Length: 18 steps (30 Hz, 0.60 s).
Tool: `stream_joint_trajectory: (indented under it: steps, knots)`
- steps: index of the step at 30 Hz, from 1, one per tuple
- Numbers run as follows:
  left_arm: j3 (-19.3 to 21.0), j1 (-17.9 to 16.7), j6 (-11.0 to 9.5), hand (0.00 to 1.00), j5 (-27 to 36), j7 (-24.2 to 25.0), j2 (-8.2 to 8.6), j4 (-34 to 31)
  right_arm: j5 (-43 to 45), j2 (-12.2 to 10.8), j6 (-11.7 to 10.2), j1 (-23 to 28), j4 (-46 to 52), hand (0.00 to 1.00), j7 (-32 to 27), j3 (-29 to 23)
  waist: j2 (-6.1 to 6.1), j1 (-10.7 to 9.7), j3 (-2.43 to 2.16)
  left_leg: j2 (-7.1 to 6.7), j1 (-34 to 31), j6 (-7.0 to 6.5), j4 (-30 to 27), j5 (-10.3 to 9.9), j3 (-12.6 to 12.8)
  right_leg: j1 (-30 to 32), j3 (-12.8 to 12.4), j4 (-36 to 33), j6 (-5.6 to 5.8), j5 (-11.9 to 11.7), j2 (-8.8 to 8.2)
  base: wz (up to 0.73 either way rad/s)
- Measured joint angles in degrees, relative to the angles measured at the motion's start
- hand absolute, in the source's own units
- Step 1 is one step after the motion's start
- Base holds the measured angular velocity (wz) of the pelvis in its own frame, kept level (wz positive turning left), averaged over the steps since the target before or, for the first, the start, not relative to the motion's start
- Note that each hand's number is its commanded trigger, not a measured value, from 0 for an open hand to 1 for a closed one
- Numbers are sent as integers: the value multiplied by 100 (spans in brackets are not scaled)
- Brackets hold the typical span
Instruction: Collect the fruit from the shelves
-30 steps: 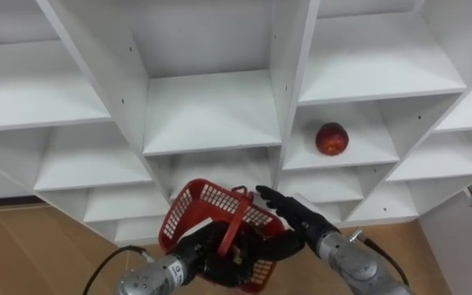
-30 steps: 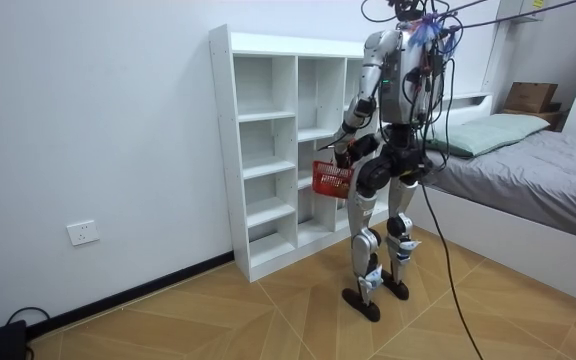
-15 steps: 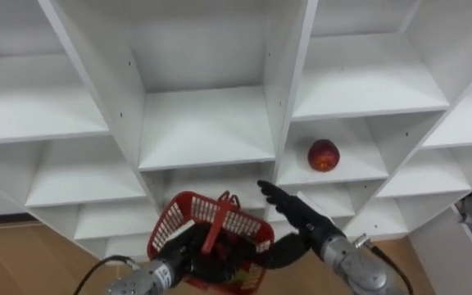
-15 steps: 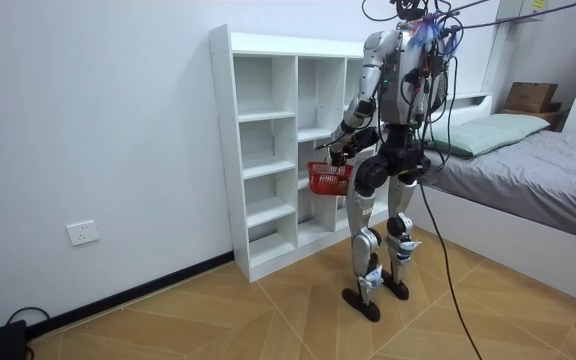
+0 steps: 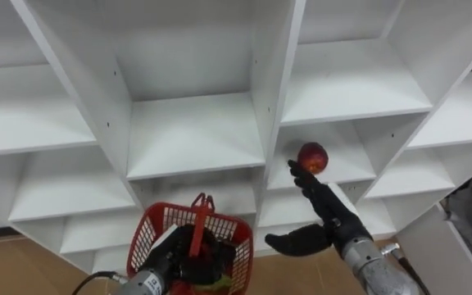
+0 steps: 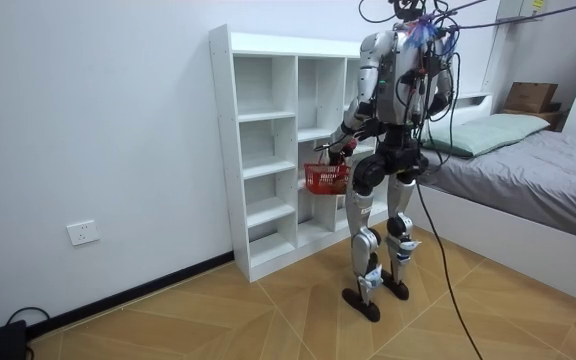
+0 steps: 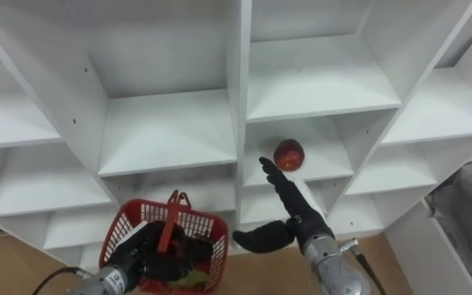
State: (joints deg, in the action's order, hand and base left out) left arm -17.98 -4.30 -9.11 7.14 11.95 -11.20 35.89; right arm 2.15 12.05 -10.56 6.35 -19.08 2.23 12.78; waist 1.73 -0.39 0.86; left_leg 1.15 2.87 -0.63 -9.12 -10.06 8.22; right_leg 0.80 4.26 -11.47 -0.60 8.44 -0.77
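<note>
Left eye view, nearest at seven o'clock: the left hand (image 5: 170, 260) is curled round the handle (image 5: 199, 215) of a red mesh basket (image 5: 150, 235) and holds it hanging in front of the lowest shelves. Dark and greenish things lie inside the basket, too hidden by the hand to name.

At five o'clock the right hand (image 5: 332, 220) comes in, held wide, with its thumb spread towards nine o'clock and its straight fingers (image 5: 306, 179) pointing towards eleven o'clock into a compartment of the second column from the right. It holds nothing.

Just past those fingertips, at two o'clock from the basket, a red round fruit (image 5: 312, 156) sits on the shelf board of that compartment. The fingertips are close to its lower left side, and whether they touch it cannot be told.

Farther back, the white closet (image 5: 195, 135) spreads its open compartments.

From the room view, the robot stands upright on the wooden floor (image 6: 218, 320), facing the closet, with a bed (image 6: 548, 170) behind it at three o'clock.
</note>
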Motion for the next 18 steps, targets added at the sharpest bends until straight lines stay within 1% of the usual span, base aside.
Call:
stream_joint_trajectory:
  steps: [4, 9, 14, 18]
  knots:
    - [161, -62, 0, 100, 1, 4, 35, 0, -13, -10, -32, -2, 2, 0, -144, -116, 2, 2, -2, 21, 90, 18, 0, -11, 90, -58, -91, -5, -7, -4, 31, -10]
    - [298, -104, -1, 100, 7, -5, 39, 1, -10, -10, -61, -2, 2, 0, -308, -121, 10, -62, -8, 19, 174, 18, 16, -12, 108, -114, -100, -7, -7, -3, 31, -3]
    - [463, -193, -1, 100, 6, -5, 38, 1, -10, -7, -71, 0, 2, 0, -486, -151, 55, -94, -41, 20, 195, 18, 38, -12, 108, -109, -99, -18, -8, -4, 35, 0]
    - [483, -275, -1, 100, 6, -1, 40, 1, -10, -10, -71, 0, 2, 0, -594, -249, 78, -90, -56, 20, 208, 18, 36, -12, 105, -136, -93, -19, -9, -5, 33, 0]
